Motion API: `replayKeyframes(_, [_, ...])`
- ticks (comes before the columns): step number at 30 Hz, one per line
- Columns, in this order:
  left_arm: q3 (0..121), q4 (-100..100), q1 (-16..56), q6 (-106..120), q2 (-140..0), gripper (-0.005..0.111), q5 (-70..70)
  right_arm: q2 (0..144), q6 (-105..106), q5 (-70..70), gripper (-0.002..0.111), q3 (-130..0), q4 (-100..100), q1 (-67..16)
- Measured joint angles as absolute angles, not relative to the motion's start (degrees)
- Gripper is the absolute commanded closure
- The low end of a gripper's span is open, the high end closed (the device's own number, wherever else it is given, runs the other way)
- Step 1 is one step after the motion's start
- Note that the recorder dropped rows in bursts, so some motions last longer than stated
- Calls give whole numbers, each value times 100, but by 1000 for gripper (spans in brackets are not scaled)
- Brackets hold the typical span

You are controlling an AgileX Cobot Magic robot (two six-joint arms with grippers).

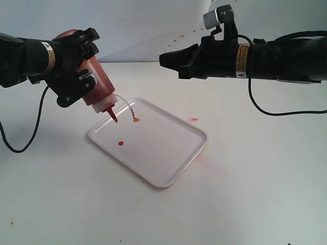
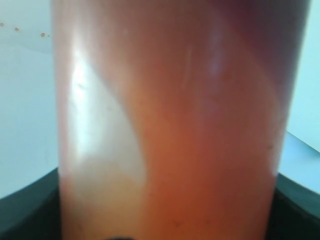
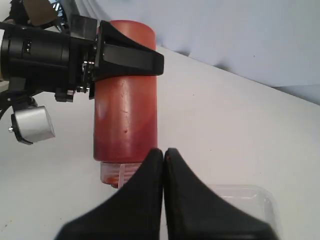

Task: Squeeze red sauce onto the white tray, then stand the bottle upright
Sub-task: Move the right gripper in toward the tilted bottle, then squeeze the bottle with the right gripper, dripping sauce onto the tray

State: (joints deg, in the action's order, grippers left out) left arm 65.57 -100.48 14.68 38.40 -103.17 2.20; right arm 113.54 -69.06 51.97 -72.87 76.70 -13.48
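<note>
In the exterior view my left gripper (image 1: pixel 84 67) is shut on the bottle (image 1: pixel 98 81). The orange-red bottle is tipped with its red nozzle (image 1: pixel 112 115) pointing down over the left corner of the white tray (image 1: pixel 173 153). Its tethered cap (image 1: pixel 136 120) dangles beside the nozzle. A small blob of red sauce (image 1: pixel 121 143) lies on the tray below the nozzle. The bottle (image 2: pixel 175 125) fills the left wrist view. My right gripper (image 1: pixel 166 60) hangs shut and empty above the table behind the tray. In the right wrist view that gripper (image 3: pixel 164 152) points at the bottle (image 3: pixel 125 100).
A small red smear (image 1: pixel 193 119) lies on the white table just off the tray's far edge. A faint pink stain (image 1: pixel 209 161) marks the table by the tray's right corner. Cables trail from both arms.
</note>
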Motion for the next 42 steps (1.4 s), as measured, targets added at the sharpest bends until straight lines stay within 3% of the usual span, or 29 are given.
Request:
replayKeyframes(3, [6557,-10048,1468,3844,-10317,107,93,11549,-7315,5158,88,-7573,7818,-1361])
replayKeyframes(6, [6557,-10048,1468,3855,-10317,107,56,11643,-7545,5038,53,-7683,7890,-1361])
replayKeyframes(7, [6557,-10048,1468,3853,-10317,107,56,11645,-7578,4986,34,-7694,7902,-1361])
replayKeyframes(9, [6557,-10048,1468,3853,-10317,107,56,11653,-7599,4804,9,-7707,7914,-1388])
replayKeyframes(10, [6557,-10048,1468,3853,-10317,107,56,11653,-7536,4647,3,-7707,7902,-1435])
replayKeyframes(24, [6557,-10048,1468,3853,-10317,107,56,11666,-6533,3990,3,-7734,7772,-2402])
replayKeyframes(42, [6557,-10048,1468,3853,-10317,107,56,12980,-8584,4635,3,-9558,8764,-2447])
